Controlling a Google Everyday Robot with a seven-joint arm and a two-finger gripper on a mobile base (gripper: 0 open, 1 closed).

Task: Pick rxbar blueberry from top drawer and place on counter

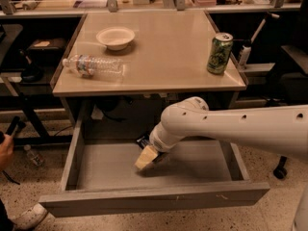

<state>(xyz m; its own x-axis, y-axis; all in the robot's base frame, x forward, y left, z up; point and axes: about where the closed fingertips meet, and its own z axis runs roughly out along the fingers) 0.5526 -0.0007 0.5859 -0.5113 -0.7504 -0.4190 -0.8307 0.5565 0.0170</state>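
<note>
The top drawer (154, 198) is pulled open below the beige counter (163, 47). My white arm reaches in from the right, and my gripper (146, 158) is low inside the drawer, left of its middle, close to the drawer floor. A small dark object (142, 140) peeks out just behind the gripper, against the arm; it could be the rxbar blueberry, but most of it is hidden. I cannot tell if the gripper holds anything.
On the counter stand a green can (219, 53) at the right edge, a white bowl (115, 36) at the back left and a plastic bottle (94, 66) lying on its side at the left. A person's hand (6, 146) and shoe (26, 216) are at far left. A cluttered bench runs behind.
</note>
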